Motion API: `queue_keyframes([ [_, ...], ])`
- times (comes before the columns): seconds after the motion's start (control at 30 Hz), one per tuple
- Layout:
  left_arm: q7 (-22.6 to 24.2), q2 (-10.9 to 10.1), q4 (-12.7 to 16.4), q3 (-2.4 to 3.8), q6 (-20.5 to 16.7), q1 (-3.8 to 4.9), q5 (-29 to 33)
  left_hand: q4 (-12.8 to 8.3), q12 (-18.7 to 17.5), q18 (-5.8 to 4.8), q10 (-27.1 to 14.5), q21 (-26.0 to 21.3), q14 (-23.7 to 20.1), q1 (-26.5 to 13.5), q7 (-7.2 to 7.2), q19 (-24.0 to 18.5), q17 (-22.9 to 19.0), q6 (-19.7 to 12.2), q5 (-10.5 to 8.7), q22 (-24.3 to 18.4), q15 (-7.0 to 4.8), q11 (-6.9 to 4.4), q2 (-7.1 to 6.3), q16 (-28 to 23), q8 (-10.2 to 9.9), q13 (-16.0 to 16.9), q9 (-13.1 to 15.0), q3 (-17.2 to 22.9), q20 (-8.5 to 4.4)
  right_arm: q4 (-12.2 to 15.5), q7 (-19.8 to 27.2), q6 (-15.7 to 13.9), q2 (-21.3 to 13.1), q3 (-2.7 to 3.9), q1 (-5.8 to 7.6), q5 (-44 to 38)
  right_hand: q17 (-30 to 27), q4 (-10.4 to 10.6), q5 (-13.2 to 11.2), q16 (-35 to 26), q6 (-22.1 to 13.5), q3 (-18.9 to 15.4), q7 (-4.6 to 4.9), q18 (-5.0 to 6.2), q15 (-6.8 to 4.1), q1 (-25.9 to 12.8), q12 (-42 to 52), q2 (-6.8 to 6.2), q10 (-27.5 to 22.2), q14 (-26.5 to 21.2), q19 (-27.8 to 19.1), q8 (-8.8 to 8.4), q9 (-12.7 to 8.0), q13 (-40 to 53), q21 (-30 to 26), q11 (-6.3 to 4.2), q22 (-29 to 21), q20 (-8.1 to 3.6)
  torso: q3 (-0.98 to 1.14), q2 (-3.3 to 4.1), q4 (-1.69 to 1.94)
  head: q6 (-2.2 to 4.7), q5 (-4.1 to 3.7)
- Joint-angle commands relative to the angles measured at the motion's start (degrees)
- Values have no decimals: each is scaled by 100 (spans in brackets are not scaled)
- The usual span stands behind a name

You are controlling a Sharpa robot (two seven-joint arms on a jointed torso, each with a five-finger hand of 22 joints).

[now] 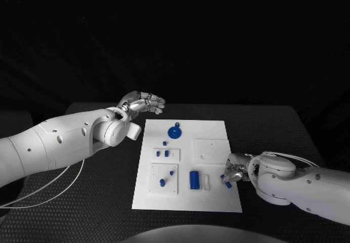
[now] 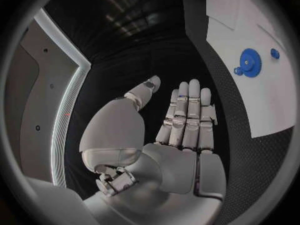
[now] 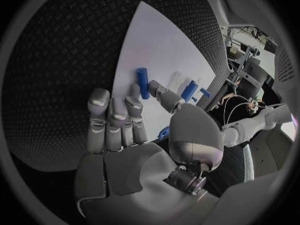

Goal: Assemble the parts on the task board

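Most small blue plastic parts sit on the white plates on the white rectangular task board; assembly seems under way. The left hand hovers released; the right hand grasps a small blue part.

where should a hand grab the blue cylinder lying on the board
Take the blue cylinder across its middle, on its two long sides, coming straight down from above. It lies flat on the board with its length running toward and away from the robot. A white piece lies close on its right, so fingers there have little room.
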Motion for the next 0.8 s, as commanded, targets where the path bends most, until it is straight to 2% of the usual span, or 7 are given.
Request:
queue_keyframes([
  [0.03, 28, 9, 6, 3, 69, 5, 24, 30, 10, 1, -33, -21, 49, -69, -15, 26, 6, -44, -5, 15, 3, -5, -7, -33, 19, -9, -6, -7, 13, 48, 55, -156, 14, -55, -80, 597, -5, 44, -36, -17, 18, 7, 41, 120, -1, -37, -35, 46, 23, 50, 16, -65, -1279, -5, 5, 13, 69, 33, 3, 2, 5, 4, 1],
  [0.17, 28, 13, 6, 3, 73, 5, 24, 30, 10, 1, -32, -22, 49, -69, -15, 26, 8, -45, -5, 16, 3, -5, -7, -35, 19, -9, -7, -7, 13, 173, 77, -262, -11, -50, -64, 860, -2, 110, -164, -15, 45, -2, 32, 120, -10, -134, -33, -9, 41, 59, 37, -64, -1293, -3, 8, 3, 65, 29, -1, 1, 5, -5, 9],
  [0.3, 28, 10, 10, 3, 72, 5, 24, 31, 11, 1, -31, -23, 50, -69, -14, 27, 11, -45, -5, 17, 2, -5, -7, -36, 20, -9, -7, -7, 13, 269, 121, -489, -37, -30, -8, 1184, 1, 195, -277, -12, 69, -17, 22, 120, -21, -216, -30, -58, 56, 66, 61, -62, -1305, 1, 12, -7, 62, 18, -5, 2, -1, -7, 21],
  [0.5, 29, 13, 7, 3, 75, 5, 24, 33, 12, 2, -30, -25, 51, -69, -15, 27, 14, -44, -5, 19, 2, -6, -6, -39, 21, -9, -7, -7, 13, 331, 169, -723, 1, -5, 53, 1789, 1, 230, -294, -12, 82, -41, 16, 120, -27, -257, -26, -79, 63, 68, 76, -58, -1309, 6, 18, -13, 63, 10, -7, -1, 8, 1, -1],
  [0.8, 28, 8, 9, 3, 77, 5, 24, 34, 12, 2, -29, -28, 52, -69, -15, 28, 19, -43, -4, 22, 2, -6, -6, -42, 22, -9, -7, -7, 13, 316, 190, -860, 84, -5, 54, 1933, 1, 246, -294, -13, 89, -61, 12, 120, -35, -283, -23, -88, 66, 69, 82, -57, -1312, 10, 19, -18, 62, 2, -8, 2, 3, -9, 5],
])
